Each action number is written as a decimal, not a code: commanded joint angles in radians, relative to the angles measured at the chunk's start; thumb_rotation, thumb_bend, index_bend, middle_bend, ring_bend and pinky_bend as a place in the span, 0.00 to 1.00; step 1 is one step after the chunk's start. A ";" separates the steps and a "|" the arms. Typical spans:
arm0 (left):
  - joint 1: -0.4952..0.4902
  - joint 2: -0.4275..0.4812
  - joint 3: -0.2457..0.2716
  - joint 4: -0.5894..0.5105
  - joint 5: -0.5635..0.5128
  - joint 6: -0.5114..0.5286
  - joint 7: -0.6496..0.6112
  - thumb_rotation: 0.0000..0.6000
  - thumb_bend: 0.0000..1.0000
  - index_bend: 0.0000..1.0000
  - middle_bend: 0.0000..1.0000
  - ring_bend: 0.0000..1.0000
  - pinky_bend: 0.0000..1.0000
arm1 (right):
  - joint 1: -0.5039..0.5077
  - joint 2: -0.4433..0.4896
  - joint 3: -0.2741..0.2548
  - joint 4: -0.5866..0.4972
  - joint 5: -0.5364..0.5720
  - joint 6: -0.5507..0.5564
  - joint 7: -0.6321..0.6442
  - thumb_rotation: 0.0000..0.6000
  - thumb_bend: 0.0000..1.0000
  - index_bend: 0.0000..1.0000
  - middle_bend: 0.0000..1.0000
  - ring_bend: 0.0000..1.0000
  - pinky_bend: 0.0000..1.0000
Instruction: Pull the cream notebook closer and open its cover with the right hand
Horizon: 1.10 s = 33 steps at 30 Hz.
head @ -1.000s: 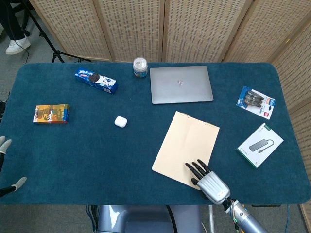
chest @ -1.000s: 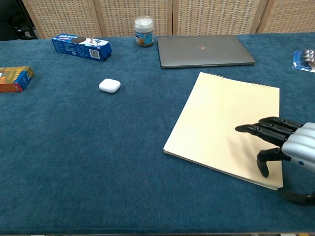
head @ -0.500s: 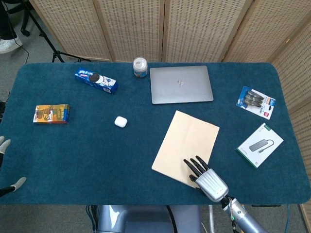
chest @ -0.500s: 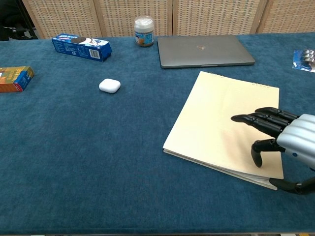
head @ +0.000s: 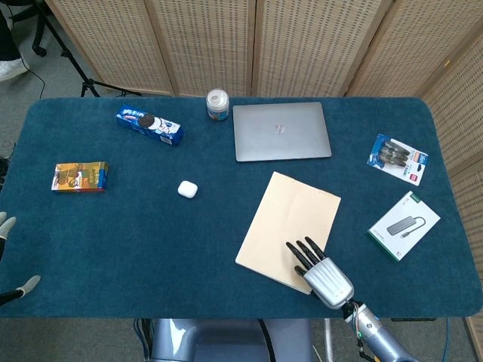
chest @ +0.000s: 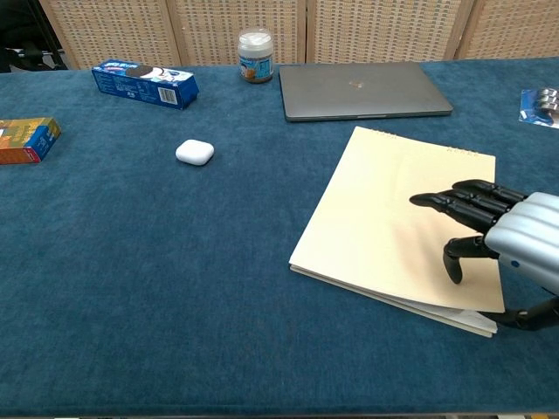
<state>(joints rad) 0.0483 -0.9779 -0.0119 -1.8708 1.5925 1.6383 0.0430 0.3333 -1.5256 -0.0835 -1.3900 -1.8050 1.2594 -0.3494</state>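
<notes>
The cream notebook (head: 290, 219) (chest: 393, 209) lies shut and slanted on the blue table, right of centre and close to the front edge. My right hand (head: 323, 273) (chest: 502, 234) lies palm down over its near right corner. The black fingers (chest: 454, 202) stretch flat across the cover and the thumb is tucked under its edge. At that corner the cover edge stands slightly off the pages (chest: 476, 319). Of my left hand, only pale finger ends (head: 6, 225) show at the left edge of the head view.
A closed grey laptop (head: 281, 130) lies just behind the notebook. A white earbud case (head: 187, 189), a cookie box (head: 149, 126) and a small jar (head: 217, 104) sit to the left and back. Two packaged items (head: 404, 225) (head: 398, 158) lie to the right. An orange box (head: 79, 177) sits at far left.
My right hand has slid a little further onto the notebook's near corner. The cover edge there now stands slightly off the pages. The notebook has barely shifted.
</notes>
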 commanded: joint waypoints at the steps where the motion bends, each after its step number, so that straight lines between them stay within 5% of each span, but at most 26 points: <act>1: 0.000 0.001 0.000 -0.001 -0.001 -0.001 -0.001 1.00 0.00 0.00 0.00 0.00 0.00 | 0.003 -0.002 0.003 0.001 0.005 -0.004 0.002 1.00 0.36 0.49 0.00 0.00 0.00; 9: -0.001 0.001 -0.001 -0.002 -0.005 -0.003 -0.001 1.00 0.00 0.00 0.00 0.00 0.00 | 0.015 -0.011 0.004 0.008 0.010 -0.012 0.025 1.00 0.36 0.58 0.00 0.00 0.00; 21: 0.000 0.003 0.001 -0.002 0.000 -0.001 -0.008 1.00 0.00 0.00 0.00 0.00 0.00 | 0.047 -0.028 0.024 0.008 0.033 -0.042 0.048 1.00 0.52 0.59 0.00 0.00 0.00; 33: 0.000 0.007 0.002 0.000 0.002 0.000 -0.018 1.00 0.00 0.00 0.00 0.00 0.00 | 0.063 -0.026 0.013 -0.007 0.034 -0.056 0.070 1.00 0.53 0.68 0.00 0.00 0.00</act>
<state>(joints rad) 0.0481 -0.9713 -0.0103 -1.8706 1.5941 1.6382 0.0247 0.3960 -1.5519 -0.0698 -1.3964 -1.7700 1.2032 -0.2801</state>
